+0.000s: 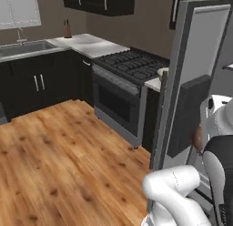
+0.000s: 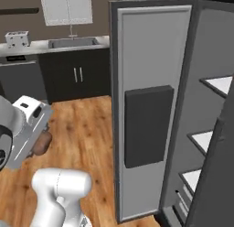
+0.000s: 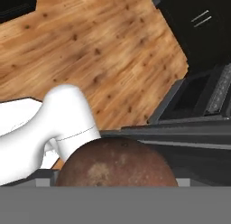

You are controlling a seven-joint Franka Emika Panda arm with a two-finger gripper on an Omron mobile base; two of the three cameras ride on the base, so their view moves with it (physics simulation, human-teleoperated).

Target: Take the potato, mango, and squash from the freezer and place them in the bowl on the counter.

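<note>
The end effector (image 1: 198, 139) is clenched on a rough, brown, rounded potato (image 3: 116, 163), held low beside the arm's white body, just in front of the tall grey freezer (image 2: 151, 107), whose thick door stands open with white shelves showing at the right. To do this carry well, I judge the grip should stay firm while the arm swings left past the door's edge toward the light stone worktop (image 1: 153, 84) beside the black gas stove (image 1: 129, 65). The potato looks nearly round; I cannot tell which way its long axis runs.
</note>
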